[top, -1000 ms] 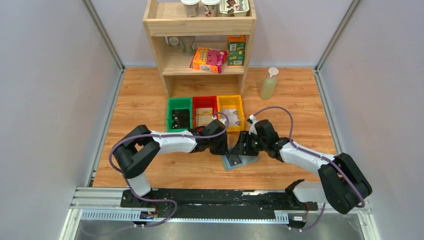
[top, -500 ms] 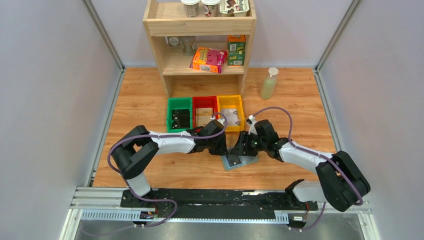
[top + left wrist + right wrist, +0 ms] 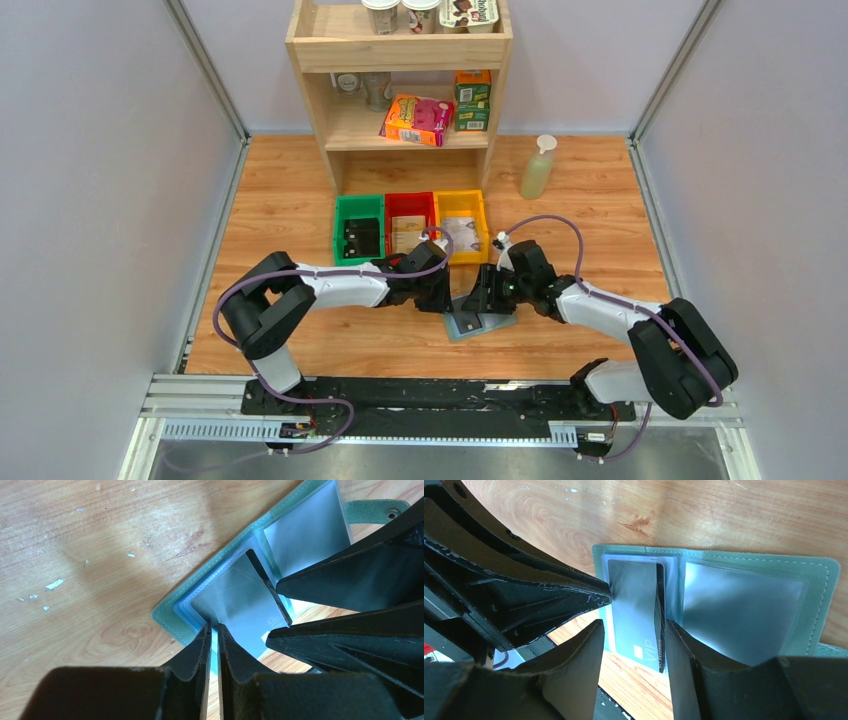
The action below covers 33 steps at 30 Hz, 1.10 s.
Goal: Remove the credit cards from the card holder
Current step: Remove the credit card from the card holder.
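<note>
The card holder point(image 3: 497, 322) lies open on the wooden table, grey-green with a pale blue-grey inside point(image 3: 744, 605), and its tab shows in the left wrist view point(image 3: 375, 510). A dark glossy credit card point(image 3: 634, 605) marked "VIP" sits in the left pocket, with only its inner edge showing toward the holder's middle fold. My left gripper point(image 3: 213, 629) is closed to a thin slit at the holder's corner edge, beside the card. My right gripper point(image 3: 634, 635) is open, its fingers point(image 3: 684, 655) on either side of the card, the right one against its edge.
Green point(image 3: 359, 228), red point(image 3: 410, 225) and yellow point(image 3: 462, 222) bins stand just behind the grippers, each with items inside. A wooden shelf point(image 3: 400, 50) with boxes and cups stands at the back. A pale bottle point(image 3: 537, 168) stands at the back right.
Almost nothing differs. Both grippers stay at the holder, with only a slight shift of the arms. The holder lies in the same spot.
</note>
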Tool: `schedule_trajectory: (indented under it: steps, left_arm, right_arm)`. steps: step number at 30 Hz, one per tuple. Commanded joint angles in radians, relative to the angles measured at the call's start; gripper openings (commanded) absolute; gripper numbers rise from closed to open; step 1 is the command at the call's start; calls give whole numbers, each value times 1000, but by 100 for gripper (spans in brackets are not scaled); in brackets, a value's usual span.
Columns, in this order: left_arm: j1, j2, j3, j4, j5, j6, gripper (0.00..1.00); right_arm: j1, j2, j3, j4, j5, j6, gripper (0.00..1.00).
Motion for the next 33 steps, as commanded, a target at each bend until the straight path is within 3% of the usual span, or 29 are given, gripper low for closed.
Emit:
schedule_trajectory:
  steps: [1, 7, 13, 28, 33]
  left_arm:
    - [-1, 20, 6, -25, 15, 15, 17]
    - [1, 25, 5, -31, 17, 18, 15]
    - [-1, 22, -4, -30, 17, 19, 13]
    - [-1, 28, -18, -19, 26, 15, 7]
    - [1, 26, -21, -18, 26, 15, 6]
  right_arm:
    - [5, 7, 7, 44, -41, 0, 50]
    - [4, -8, 4, 85, -84, 16, 49]
    - [2, -45, 18, -36, 62, -12, 48]
    - [-1, 38, 2, 76, -58, 5, 36]
    - [-1, 6, 16, -15, 39, -6, 40]
